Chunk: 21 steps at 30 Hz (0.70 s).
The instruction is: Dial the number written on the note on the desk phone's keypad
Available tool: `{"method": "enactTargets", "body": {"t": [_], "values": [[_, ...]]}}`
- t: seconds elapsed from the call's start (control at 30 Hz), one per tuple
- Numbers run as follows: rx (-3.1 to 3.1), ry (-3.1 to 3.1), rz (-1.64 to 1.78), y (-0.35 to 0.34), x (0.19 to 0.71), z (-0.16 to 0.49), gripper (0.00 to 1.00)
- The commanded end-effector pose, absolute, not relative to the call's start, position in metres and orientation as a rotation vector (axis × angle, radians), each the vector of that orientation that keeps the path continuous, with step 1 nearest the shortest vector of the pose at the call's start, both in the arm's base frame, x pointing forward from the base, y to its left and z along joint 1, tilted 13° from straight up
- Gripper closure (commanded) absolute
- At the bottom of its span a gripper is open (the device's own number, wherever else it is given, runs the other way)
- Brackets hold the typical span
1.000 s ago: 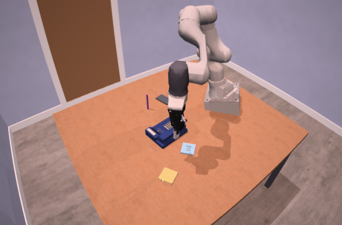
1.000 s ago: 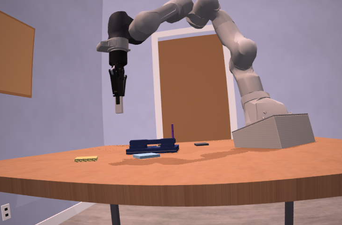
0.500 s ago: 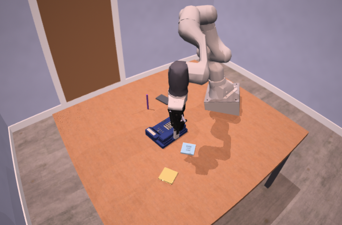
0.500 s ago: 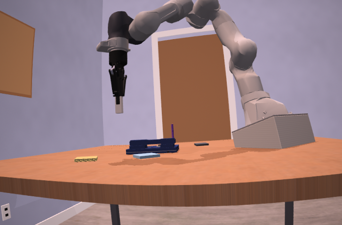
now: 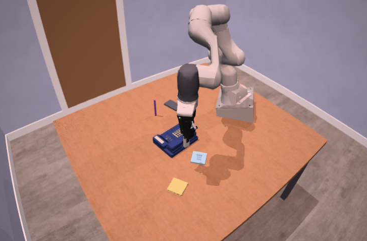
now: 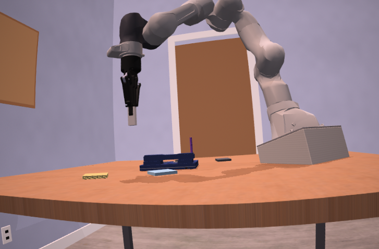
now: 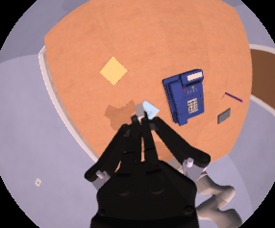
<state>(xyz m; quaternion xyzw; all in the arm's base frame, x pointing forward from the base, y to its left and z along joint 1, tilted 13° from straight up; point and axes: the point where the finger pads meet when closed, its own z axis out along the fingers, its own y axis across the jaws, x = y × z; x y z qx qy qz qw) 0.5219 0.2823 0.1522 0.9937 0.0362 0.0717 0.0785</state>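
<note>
A dark blue desk phone (image 5: 174,139) lies on the wooden table, with its handset in the cradle and a light keypad (image 5: 176,132). It also shows in the side view (image 6: 169,161) and the wrist view (image 7: 185,97). A light blue note (image 5: 198,157) with small print lies just in front of the phone; it shows low in the side view (image 6: 162,172) and at the fingertips in the wrist view (image 7: 150,110). My gripper (image 6: 132,119) is shut and empty. It hangs high above the table, pointing straight down, over the area near the note.
A yellow pad (image 5: 177,186) lies nearer the table's front. A purple pen (image 5: 155,107) stands upright behind the phone. A flat dark slab (image 5: 171,104) lies next to it. The robot's grey base (image 5: 236,106) sits at the back right.
</note>
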Motion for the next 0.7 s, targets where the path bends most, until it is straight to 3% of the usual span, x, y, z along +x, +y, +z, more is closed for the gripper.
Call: {"method": "enactTargets", "body": {"t": [0.0,0.67], "values": [[2.993,0.107,0.197,0.285,0.519,0.150,1.00],[3.343,-0.112,0.006,0.357,0.483,0.151,1.00]]}}
